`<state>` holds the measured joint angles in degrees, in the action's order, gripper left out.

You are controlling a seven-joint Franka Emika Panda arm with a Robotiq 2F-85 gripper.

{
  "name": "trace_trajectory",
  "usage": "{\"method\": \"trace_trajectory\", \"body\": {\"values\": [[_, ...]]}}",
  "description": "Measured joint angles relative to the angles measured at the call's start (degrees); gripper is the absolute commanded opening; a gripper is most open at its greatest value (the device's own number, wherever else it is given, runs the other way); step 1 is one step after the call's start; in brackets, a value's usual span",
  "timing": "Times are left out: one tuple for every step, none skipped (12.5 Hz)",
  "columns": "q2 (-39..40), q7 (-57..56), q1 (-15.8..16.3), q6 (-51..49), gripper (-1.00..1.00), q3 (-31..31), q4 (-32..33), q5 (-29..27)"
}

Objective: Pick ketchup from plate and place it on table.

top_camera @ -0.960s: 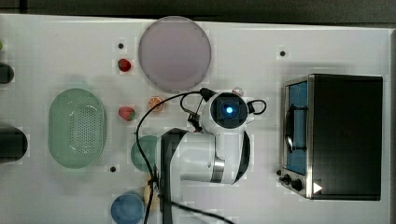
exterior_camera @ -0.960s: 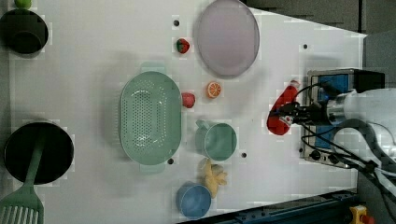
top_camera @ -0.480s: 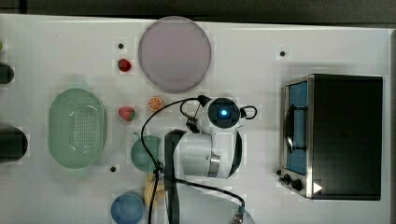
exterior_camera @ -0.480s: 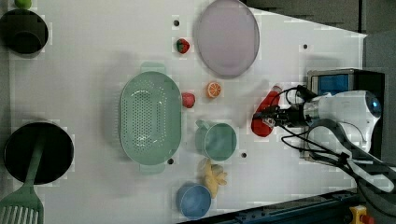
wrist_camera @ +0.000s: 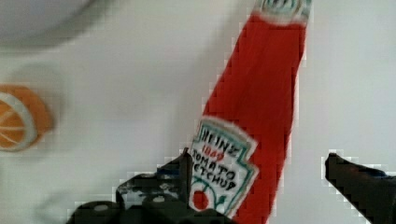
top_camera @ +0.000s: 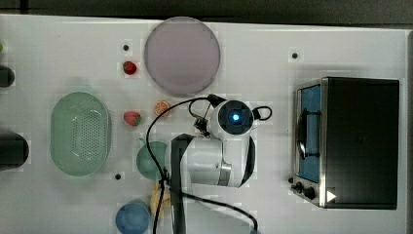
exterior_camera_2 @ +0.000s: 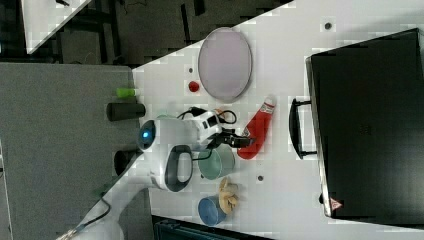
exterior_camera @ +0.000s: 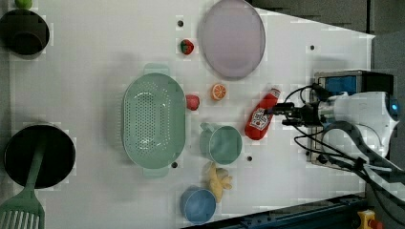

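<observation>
The ketchup [exterior_camera: 261,116], a small red bottle with a white label, lies on the white table [exterior_camera: 95,47] between the teal mug and the oven, cap towards the plate. In the wrist view the ketchup [wrist_camera: 254,121] runs between my fingers. One fingertip [wrist_camera: 183,161] is above the label, and the other fingertip [wrist_camera: 337,164] stands off the bottle. My gripper [exterior_camera: 279,116] is open above the bottle's lower end and also appears in the right view as gripper [exterior_camera_2: 239,140] beside the ketchup [exterior_camera_2: 256,129]. The pale lilac plate [top_camera: 181,55] holds nothing.
A black toaster oven [top_camera: 358,141] stands at the top view's right. A teal mug [exterior_camera: 222,144], an orange slice [exterior_camera: 218,91] and a red strawberry-like piece [exterior_camera: 192,101] lie close to the bottle. Farther off are a green perforated basket [exterior_camera: 154,120], a blue cup [exterior_camera: 198,206] and a small red fruit [exterior_camera: 186,46].
My gripper carried the ketchup towards the left view's left, away from the oven and down to the table. The bottle now lies on the table with my fingers spread above it.
</observation>
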<state>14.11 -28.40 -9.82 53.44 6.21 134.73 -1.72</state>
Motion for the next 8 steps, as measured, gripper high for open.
{"method": "trace_trajectory", "body": {"values": [[-2.0,0.2,-0.1,-1.1,1.00,0.1,-0.9,0.1],[-4.0,0.9,0.0,-2.2,1.00,0.0,-2.5,0.1],[-5.7,1.9,0.1,-5.0,1.00,0.2,-5.0,-0.1],[-7.4,3.5,0.2,-8.9,1.00,0.3,-8.1,-0.1],[-8.8,5.9,0.4,-12.3,1.00,0.2,-11.4,-0.1],[-10.1,8.6,0.4,-15.7,1.00,0.3,-14.7,-0.3],[-11.2,11.3,0.4,-19.6,1.00,0.4,-17.7,-0.2],[-11.8,13.9,0.3,-23.0,1.00,0.7,-20.9,0.3]]}}
